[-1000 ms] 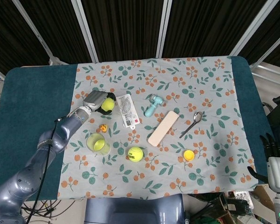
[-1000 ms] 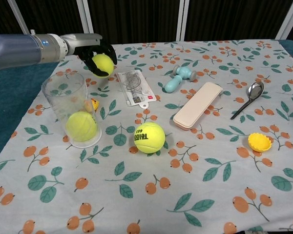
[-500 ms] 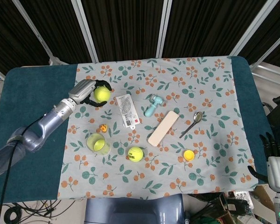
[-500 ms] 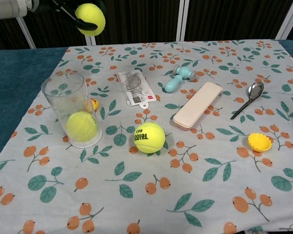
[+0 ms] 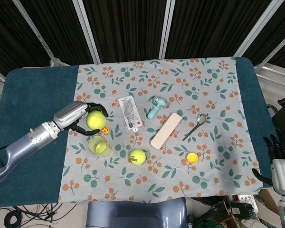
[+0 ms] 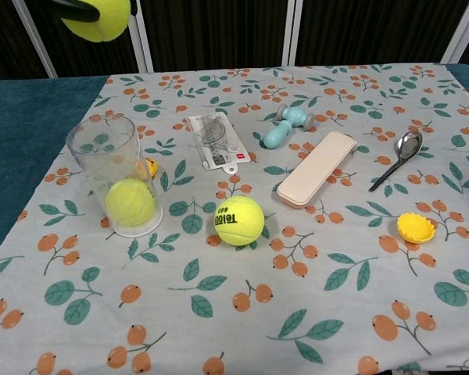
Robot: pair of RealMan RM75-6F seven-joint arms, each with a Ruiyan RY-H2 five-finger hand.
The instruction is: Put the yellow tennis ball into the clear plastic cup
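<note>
My left hand (image 5: 79,118) grips a yellow tennis ball (image 5: 94,119), raised in the air; the chest view shows that ball (image 6: 98,16) at the top edge, above and a little left of the cup. The clear plastic cup (image 5: 99,146) (image 6: 119,173) stands upright with another yellow ball inside at its bottom. A third yellow tennis ball (image 5: 137,156) (image 6: 239,220) lies on the cloth to the right of the cup. My right hand (image 5: 277,152) hangs off the table's right edge, fingers apart, holding nothing.
On the floral cloth lie a packaged card (image 5: 129,112), a light blue dumbbell-shaped toy (image 5: 155,107), a pink case (image 5: 166,130), a spoon (image 5: 195,125), a yellow cap (image 5: 192,157) and a small orange piece (image 5: 104,130) behind the cup.
My left hand has carried the held ball upward and then toward the cup, from beside the card to above the cup's far left. Nothing on the cloth moved.
</note>
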